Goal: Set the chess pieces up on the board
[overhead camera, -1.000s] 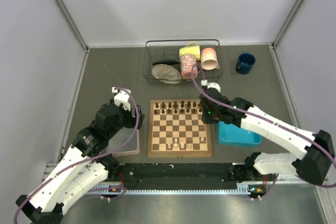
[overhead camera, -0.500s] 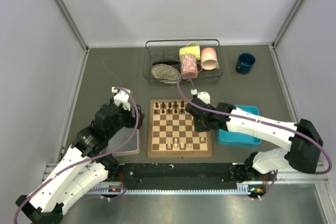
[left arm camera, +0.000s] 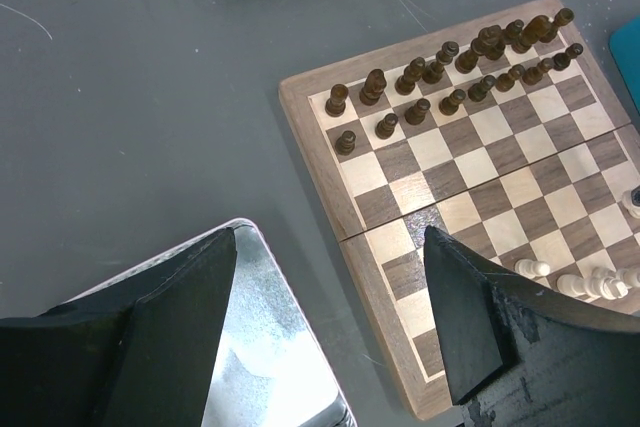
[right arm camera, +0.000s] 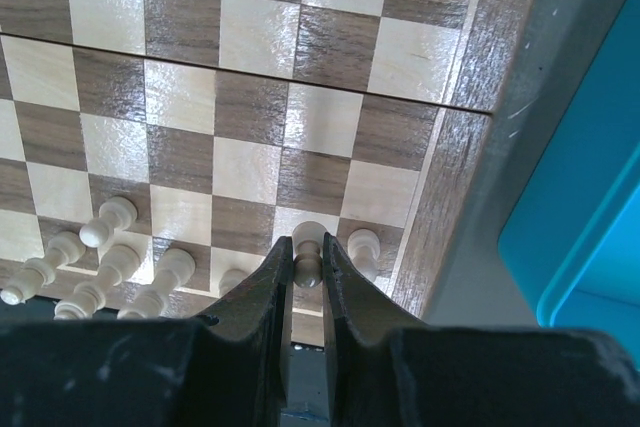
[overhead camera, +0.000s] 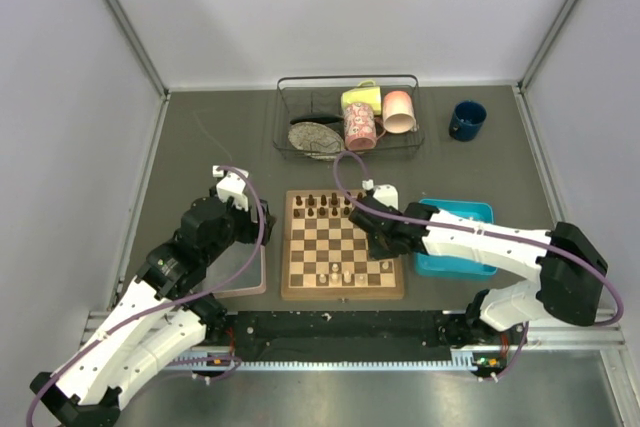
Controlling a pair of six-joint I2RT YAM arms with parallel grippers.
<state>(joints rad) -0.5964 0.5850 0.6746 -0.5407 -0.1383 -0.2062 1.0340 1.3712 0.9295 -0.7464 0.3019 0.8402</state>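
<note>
Now that the board has been crossed from its far right corner, the left gripper is kept apart beside it, while the right gripper, clamped on a cream piece, is held over the near right squares, placement beside the pale row seemingly next.

one board, one blue tray, one clear tray, one wire rack, four mugs; chess pieces too small to count.
</note>
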